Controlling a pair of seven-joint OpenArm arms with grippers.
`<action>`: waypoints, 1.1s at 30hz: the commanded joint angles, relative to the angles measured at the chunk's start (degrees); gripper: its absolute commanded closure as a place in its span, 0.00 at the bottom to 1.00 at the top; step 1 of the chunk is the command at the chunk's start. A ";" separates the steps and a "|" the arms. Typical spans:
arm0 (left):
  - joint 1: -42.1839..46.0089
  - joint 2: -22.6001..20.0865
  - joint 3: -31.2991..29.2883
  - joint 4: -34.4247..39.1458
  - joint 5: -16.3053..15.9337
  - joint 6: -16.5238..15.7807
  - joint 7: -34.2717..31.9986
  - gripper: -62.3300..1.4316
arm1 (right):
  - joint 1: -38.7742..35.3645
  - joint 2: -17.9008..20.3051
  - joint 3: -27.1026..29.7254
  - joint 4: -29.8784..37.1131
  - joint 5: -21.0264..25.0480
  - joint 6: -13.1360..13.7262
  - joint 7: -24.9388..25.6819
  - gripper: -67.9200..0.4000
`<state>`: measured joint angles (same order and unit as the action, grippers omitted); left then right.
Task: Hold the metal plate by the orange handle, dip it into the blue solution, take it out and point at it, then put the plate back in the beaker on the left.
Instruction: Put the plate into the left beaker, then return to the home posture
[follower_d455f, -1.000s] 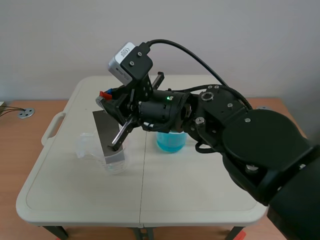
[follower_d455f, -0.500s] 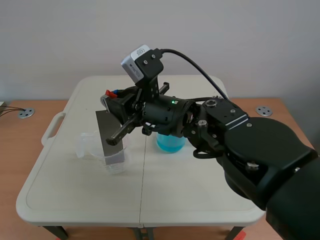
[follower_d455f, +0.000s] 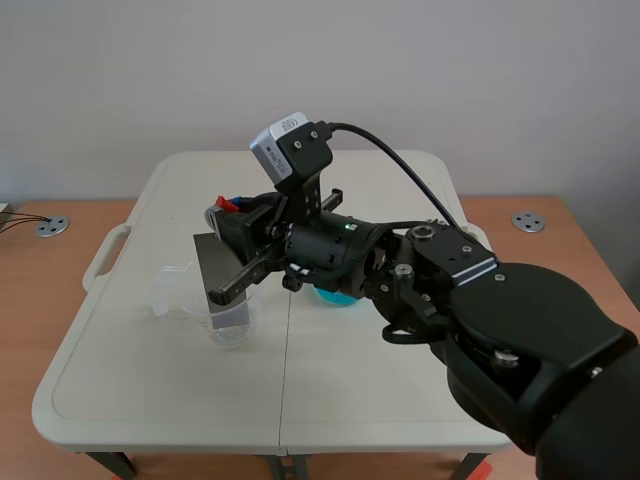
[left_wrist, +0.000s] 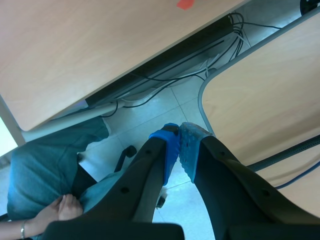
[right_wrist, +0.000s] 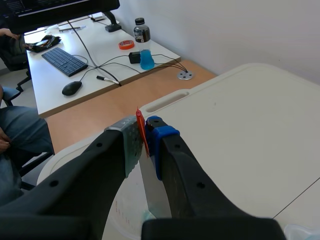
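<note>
Over the clear plastic beaker (follower_d455f: 236, 330) at the left of the white counter (follower_d455f: 380, 395), the right gripper (follower_d455f: 231, 208) was clenched on the orange handle (follower_d455f: 225, 203) of the flat grey metal plate (follower_d455f: 212, 268), which hung down from it into that beaker. Most of the blue-solution beaker (follower_d455f: 329, 296) was hidden behind the right arm (follower_d455f: 500, 320), and the left gripper (left_wrist: 179, 141), closed on nothing, pointed at the floor (left_wrist: 150, 115).
</note>
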<state>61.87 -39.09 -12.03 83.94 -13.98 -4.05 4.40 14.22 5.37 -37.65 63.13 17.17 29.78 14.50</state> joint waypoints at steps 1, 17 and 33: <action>-0.15 0.02 0.11 0.35 -0.31 0.24 -0.55 0.95 | 0.37 -0.28 -0.46 0.55 0.44 0.02 0.42 0.97; -0.15 0.00 0.11 0.35 -0.28 0.24 -0.48 0.33 | 0.63 -0.22 -0.42 0.55 0.42 -0.24 0.57 0.62; -0.96 0.02 0.11 0.35 -0.33 0.26 -0.09 0.00 | 2.60 0.02 0.66 0.55 0.44 -4.96 4.31 0.02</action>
<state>60.93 -39.09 -12.03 83.94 -14.35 -4.05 4.62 15.38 5.41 -37.58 63.13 17.02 24.69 17.96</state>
